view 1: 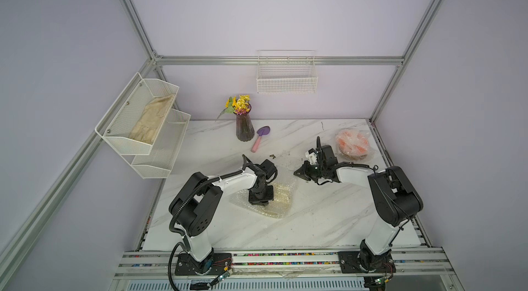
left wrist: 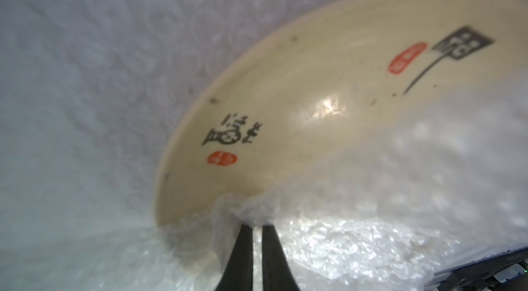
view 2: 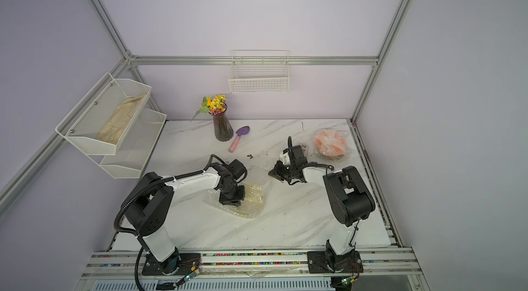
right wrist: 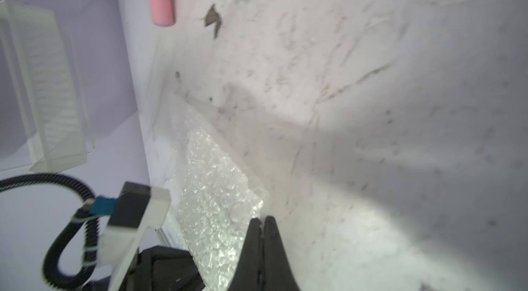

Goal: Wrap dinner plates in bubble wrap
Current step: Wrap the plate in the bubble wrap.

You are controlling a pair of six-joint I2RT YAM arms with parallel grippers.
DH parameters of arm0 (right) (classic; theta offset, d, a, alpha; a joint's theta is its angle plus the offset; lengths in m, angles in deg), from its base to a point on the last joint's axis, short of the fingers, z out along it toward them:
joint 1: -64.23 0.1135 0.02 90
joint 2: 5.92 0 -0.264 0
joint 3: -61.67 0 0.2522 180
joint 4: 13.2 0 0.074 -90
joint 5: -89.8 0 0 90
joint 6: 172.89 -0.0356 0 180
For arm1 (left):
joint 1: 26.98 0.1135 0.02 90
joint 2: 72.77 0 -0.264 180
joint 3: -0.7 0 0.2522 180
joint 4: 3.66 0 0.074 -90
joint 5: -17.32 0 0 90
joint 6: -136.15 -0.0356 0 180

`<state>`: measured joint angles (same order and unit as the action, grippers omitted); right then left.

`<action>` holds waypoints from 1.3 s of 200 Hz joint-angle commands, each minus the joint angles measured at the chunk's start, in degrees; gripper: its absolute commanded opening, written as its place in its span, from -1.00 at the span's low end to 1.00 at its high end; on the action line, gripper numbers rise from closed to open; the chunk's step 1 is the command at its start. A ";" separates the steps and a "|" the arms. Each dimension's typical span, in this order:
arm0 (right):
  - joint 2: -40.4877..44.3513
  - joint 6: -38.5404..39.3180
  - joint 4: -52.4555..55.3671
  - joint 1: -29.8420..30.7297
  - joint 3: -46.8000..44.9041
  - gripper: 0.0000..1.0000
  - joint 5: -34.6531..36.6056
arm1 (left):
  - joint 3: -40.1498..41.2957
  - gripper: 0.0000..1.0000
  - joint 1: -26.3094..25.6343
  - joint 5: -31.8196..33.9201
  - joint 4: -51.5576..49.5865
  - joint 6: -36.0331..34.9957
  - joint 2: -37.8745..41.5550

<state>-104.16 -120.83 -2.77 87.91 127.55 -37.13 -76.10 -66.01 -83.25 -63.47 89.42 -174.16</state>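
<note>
Plainly, the cream plate lies mid-tabletop on the bubble wrap, partly under a fold of it. The left tool is closed on a bunched bit of that fold at the plate's rim. The right tool is closed, apparently on the sheet's corner. The film is likely light, limp and slippery, so edges and corners hold best. The plate looks stiff, glossy and breakable, so it is better covered than pinched.
</note>
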 commanded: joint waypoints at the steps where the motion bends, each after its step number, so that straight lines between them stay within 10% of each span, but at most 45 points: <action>1: 5.55 0.94 3.47 4.27 -2.00 -1.00 -0.51 | 1.39 -0.81 -0.09 0.82 1.14 -1.29 -4.06; 122: 1.92 -13.53 -8.97 27.95 -12.11 -1.00 6.45 | -1.15 -0.82 -0.09 2.28 1.05 -1.66 -5.34; 204: -2.29 -17.56 -1.61 28.58 -12.89 -0.82 12.38 | -7.46 -0.61 -0.09 0.75 -2.68 1.16 8.86; 260: -2.24 -18.57 -2.94 28.62 -12.83 -0.83 11.75 | 3.41 -0.63 -0.61 -9.65 8.48 6.24 9.80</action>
<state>-103.17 -137.76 -11.10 116.00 116.19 -30.40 -77.26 -66.40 -88.65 -59.55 93.53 -161.85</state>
